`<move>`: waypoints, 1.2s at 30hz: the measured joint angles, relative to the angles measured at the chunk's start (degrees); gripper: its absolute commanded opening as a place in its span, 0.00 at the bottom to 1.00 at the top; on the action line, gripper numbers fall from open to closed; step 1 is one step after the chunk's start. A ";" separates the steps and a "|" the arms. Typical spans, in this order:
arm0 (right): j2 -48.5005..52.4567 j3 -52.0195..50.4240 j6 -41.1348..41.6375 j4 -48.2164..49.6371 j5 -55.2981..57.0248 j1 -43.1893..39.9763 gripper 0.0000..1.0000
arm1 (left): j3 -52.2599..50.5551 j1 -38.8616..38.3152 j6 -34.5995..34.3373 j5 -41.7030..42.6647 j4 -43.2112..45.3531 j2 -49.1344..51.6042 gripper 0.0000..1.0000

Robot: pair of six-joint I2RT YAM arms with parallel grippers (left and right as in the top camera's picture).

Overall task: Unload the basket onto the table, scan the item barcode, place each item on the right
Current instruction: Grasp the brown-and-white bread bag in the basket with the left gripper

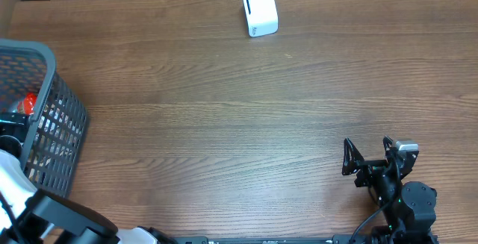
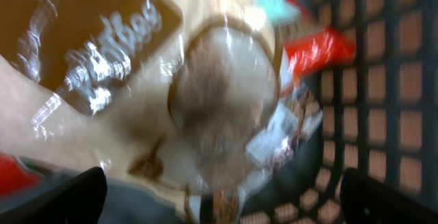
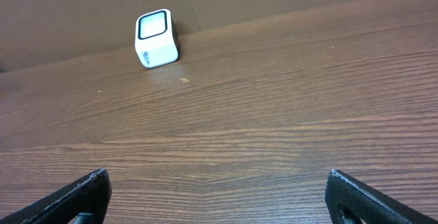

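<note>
Left gripper [image 2: 222,190] was held wide over blurred packet [image 2: 219,101] in basket [image 1: 52,124], left of scanner [image 1: 260,10]. Right gripper [image 3: 217,183] was held wide, empty, well apart from scanner.

Tabletop [image 1: 224,124]: mid-brown wood grain, its streaks running from left edge to right edge. Scanner [image 1: 260,10], at the far edge: white casing, pale window with a dark rim, small dark marking on the front. Basket [image 1: 63,136], at the left edge: dark grey open lattice. Pouch [image 2: 89,135] inside the basket, blurred: glossy tan, with a dark brown panel bearing white lettering. Packet [image 2: 318,49] beside it: red. Right gripper [image 1: 370,157]: black. Backdrop [image 3: 68,18]: plain brown.
</note>
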 measured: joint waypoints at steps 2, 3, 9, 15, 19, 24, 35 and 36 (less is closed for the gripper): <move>0.00 0.00 -0.02 -0.02 -0.02 0.00 1.00 | 3.52 -0.07 1.27 1.14 -4.70 1.07 1.00; 0.00 0.00 0.00 0.00 -0.02 0.00 1.00 | 5.60 -0.07 1.81 1.51 -6.84 1.53 1.00; 0.00 0.02 0.00 -0.09 -0.02 0.00 1.00 | 24.74 -0.07 4.22 2.60 -17.18 1.84 1.00; 0.00 0.02 -0.02 -0.07 -0.02 0.00 1.00 | 31.41 -0.04 5.38 -0.55 -17.25 1.03 1.00; 0.00 0.02 -0.02 -0.09 0.00 0.00 1.00 | 31.43 0.00 5.42 -5.64 -18.38 1.53 1.00; 0.00 0.02 0.00 -0.11 0.00 0.00 1.00 | 31.43 0.37 4.66 -9.77 -19.96 3.30 1.00; 0.00 0.02 -0.02 -0.09 0.00 0.00 1.00 | 31.43 0.37 0.55 -11.41 -21.97 13.88 1.00; 0.00 0.02 0.02 -0.09 -0.02 0.00 1.00 | 31.41 0.37 0.57 -11.39 -22.45 14.69 1.00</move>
